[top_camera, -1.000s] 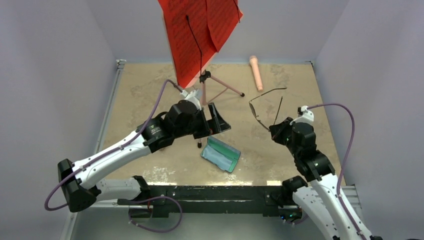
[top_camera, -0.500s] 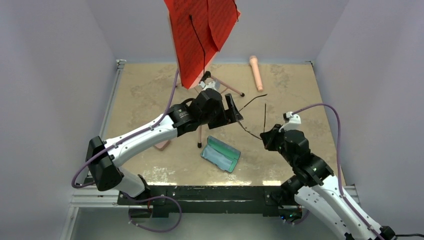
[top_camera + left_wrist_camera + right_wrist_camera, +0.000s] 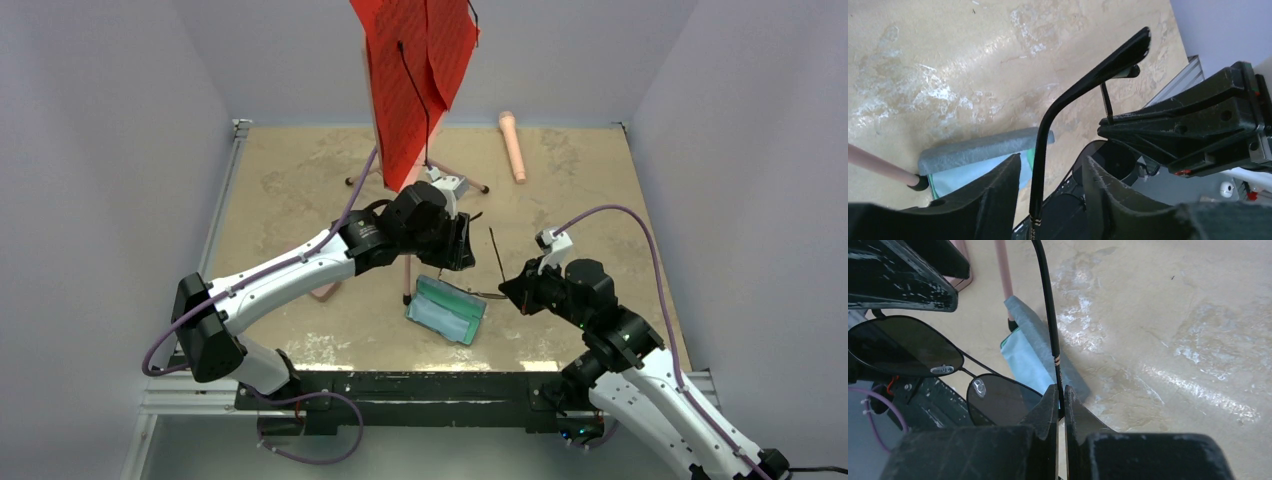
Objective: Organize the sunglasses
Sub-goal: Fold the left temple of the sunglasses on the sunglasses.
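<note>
The black sunglasses with thin arms and dark lenses hang in the air just above the open grey-blue case. My right gripper is shut on one thin arm of them, near the hinge. The other arm runs up between the fingers of my left gripper. Those jaws stand apart with gaps on both sides, the arm nearer the left finger. In the top view my left gripper is just left of the glasses and my right gripper just right of them.
A red sheet on a thin pink tripod stand rises behind my left arm, with one leg next to the case. A pink microphone-shaped stick lies at the back right. Another pink object shows under my left forearm.
My left arm swung right to the sunglasses and its jaws narrowed around one arm of them. My right gripper carried the glasses left and nearer, over the case.
</note>
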Tool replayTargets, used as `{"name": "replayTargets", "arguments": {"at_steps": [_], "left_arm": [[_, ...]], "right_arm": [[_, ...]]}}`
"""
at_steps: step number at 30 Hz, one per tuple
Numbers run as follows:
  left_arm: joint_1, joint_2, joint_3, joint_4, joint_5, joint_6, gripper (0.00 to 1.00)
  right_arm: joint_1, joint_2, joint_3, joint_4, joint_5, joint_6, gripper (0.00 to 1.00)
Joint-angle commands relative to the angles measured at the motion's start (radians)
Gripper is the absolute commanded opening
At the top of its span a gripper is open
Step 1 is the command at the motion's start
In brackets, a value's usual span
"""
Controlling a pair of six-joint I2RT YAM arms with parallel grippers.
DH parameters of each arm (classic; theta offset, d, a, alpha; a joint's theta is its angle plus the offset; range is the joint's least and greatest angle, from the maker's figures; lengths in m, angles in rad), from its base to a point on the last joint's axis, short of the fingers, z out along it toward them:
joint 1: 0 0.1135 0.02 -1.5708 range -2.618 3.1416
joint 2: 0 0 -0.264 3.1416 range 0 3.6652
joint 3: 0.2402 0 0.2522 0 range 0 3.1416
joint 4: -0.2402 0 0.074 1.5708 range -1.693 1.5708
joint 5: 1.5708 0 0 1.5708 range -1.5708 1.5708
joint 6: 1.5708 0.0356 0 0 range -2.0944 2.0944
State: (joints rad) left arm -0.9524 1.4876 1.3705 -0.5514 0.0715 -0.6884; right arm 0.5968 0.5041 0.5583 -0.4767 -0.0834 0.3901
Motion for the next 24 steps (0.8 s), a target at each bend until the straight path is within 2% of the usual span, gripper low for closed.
{"name": "replayTargets", "arguments": {"at_steps": [1, 3, 4, 7, 9, 13, 15, 18, 20, 24], "left_arm": [[-0.059, -0.014, 0.022, -0.023, 0.005, 0.147, 0.46], [-0.087, -0.010, 0.020, -0.029, 0.001, 0.186, 0.36], [-0.106, -0.009, 0.020, -0.034, 0.004, 0.207, 0.34], [-0.144, 0.010, 0.032, -0.060, 0.003, 0.261, 0.31], [-0.153, 0.025, 0.041, -0.090, 0.001, 0.277, 0.27], [-0.155, 0.023, 0.014, -0.090, -0.013, 0.293, 0.26], [-0.155, 0.007, 0.000, -0.077, -0.015, 0.290, 0.29], [-0.150, -0.033, -0.018, -0.054, -0.065, 0.262, 0.46], [-0.142, -0.062, -0.032, -0.036, -0.067, 0.246, 0.53], [-0.133, -0.111, -0.064, -0.009, -0.104, 0.228, 0.57]], "right_arm": [[0.006, 0.015, 0.051, 0.044, -0.082, -0.023, 0.00], [0.006, 0.029, 0.073, 0.024, -0.048, -0.001, 0.00], [0.005, 0.038, 0.087, 0.007, -0.035, 0.010, 0.00], [0.006, 0.069, 0.124, -0.028, -0.017, 0.049, 0.00], [0.006, 0.081, 0.141, -0.032, -0.042, 0.059, 0.00], [0.006, 0.075, 0.157, -0.003, -0.119, 0.060, 0.00], [0.006, 0.076, 0.171, -0.010, -0.119, 0.062, 0.00], [0.006, 0.085, 0.191, -0.038, -0.099, 0.065, 0.00], [0.006, 0.089, 0.200, -0.057, -0.084, 0.072, 0.00], [0.006, 0.091, 0.207, -0.075, -0.065, 0.079, 0.00]]}}
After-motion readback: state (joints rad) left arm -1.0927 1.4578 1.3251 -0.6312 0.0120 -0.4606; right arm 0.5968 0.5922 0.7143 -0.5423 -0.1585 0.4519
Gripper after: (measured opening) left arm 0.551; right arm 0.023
